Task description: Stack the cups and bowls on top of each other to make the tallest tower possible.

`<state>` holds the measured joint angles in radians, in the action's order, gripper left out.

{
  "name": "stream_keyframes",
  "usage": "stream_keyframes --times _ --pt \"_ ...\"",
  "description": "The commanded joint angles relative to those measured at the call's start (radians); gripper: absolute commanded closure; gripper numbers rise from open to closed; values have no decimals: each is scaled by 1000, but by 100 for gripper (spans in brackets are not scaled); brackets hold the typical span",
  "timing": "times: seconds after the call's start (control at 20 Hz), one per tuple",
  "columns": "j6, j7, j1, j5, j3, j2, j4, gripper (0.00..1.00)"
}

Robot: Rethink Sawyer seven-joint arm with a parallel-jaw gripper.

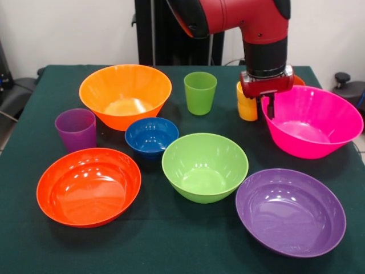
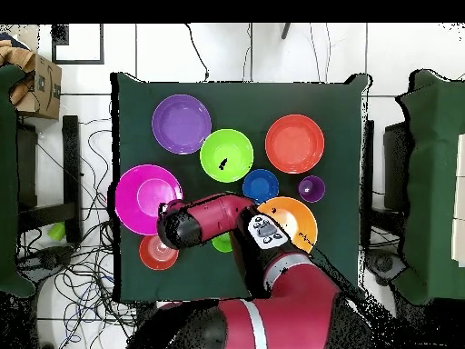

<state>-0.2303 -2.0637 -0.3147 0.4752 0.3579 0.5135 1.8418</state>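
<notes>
Nothing stacked yet: every bowl and cup sits alone on the table (image 1: 171, 245). Gripper (image 1: 268, 108) hangs at the left rim of the pink bowl (image 1: 311, 123), arm coming down vertical, dark fingers (image 1: 272, 105) straddling that rim; can't tell if they're closed on it. Yellow cup (image 1: 246, 105) just beside the pink bowl, green cup (image 1: 200, 92) further off.

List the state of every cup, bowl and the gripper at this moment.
Gripper: over pink bowl's rim, gripping-or-not unclear.
Pink bowl: upright, empty.
Yellow cup: beside pink bowl.
Green cup, purple cup: upright, unstacked.
Other bowls: upright, empty, unstacked.
</notes>
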Motion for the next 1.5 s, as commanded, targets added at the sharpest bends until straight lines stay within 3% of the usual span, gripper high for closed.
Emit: stream_keyframes --times 0.05,0.4,0.6,1.05,1.5 --pt "21 -60 -10 15 -26 -24 -23 100" --pt "93 -187 -11 -92 2 106 98 100" --pt "105 -182 -62 -144 60 141 149 100" --pt "22 -82 -170 -207 157 93 83 100" --pt "-150 2 -235 -288 222 56 -27 100"
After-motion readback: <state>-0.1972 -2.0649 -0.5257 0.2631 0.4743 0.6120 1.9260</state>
